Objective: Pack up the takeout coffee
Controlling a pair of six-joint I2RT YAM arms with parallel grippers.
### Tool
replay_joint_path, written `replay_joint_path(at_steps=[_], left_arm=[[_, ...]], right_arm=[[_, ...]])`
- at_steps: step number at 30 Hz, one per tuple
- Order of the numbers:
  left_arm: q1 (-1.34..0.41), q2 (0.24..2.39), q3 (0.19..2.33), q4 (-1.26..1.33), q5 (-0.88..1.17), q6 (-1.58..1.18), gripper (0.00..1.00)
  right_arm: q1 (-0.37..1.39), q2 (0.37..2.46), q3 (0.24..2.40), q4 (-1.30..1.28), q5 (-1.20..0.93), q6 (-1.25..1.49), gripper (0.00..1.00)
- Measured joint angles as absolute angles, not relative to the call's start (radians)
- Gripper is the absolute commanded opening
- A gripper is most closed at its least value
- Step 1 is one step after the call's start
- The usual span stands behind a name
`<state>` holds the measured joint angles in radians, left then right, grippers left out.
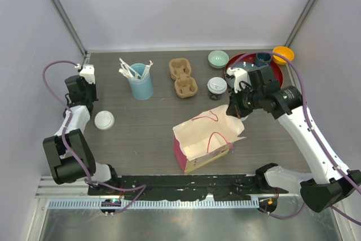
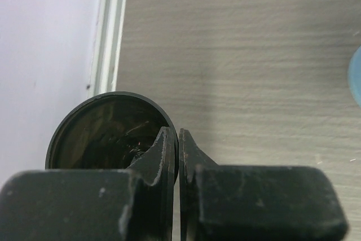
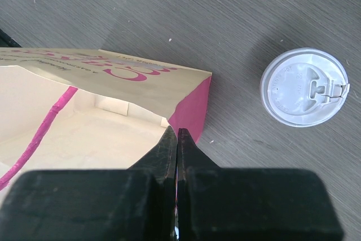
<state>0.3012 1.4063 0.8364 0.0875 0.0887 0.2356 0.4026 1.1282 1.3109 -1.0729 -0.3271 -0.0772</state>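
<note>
Top external view: the work surface is a dark grey wood-grain table (image 1: 141,139) enclosed by plain white walls (image 1: 186,4), with metal posts in the back corners. A white cup (image 1: 104,120) lid lies flat near the left edge, just beside the left arm. A lidded cup (image 1: 216,87) stands right of centre, just beside the cardboard carrier (image 1: 183,77). The paper bag (image 1: 206,136) lies open at centre, and the right gripper (image 1: 231,111) is at its upper corner. The left gripper (image 1: 86,73) is at the back left corner. Left wrist view: the left gripper (image 2: 178,139) has its jaws drawn together, tips at the rim of a round black object (image 2: 101,134) beside the wall rail (image 2: 110,26). Whether it holds that object cannot be told. Right wrist view: the right gripper (image 3: 177,139) is clamped on the paper bag (image 3: 113,77) at its rim. The lidded cup (image 3: 304,87) stands on bare table near the bag, not touching it.
</note>
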Motion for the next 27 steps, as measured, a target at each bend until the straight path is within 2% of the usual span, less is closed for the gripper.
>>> replay_joint_path(at_steps=[11, 19, 27], left_arm=[[0.352, 1.385, 0.804, -0.028, 0.07, 0.445, 0.0], [0.376, 1.396, 0.802, -0.101, 0.023, 0.769, 0.0], [0.401, 1.497, 0.872, -0.3, 0.019, 1.096, 0.0]], right_arm=[[0.403, 1.134, 1.315, -1.073, -0.327, -0.078, 0.01], [0.403, 1.124, 1.315, -1.078, -0.328, -0.078, 0.01], [0.403, 1.119, 1.312, -1.082, -0.328, -0.078, 0.01]])
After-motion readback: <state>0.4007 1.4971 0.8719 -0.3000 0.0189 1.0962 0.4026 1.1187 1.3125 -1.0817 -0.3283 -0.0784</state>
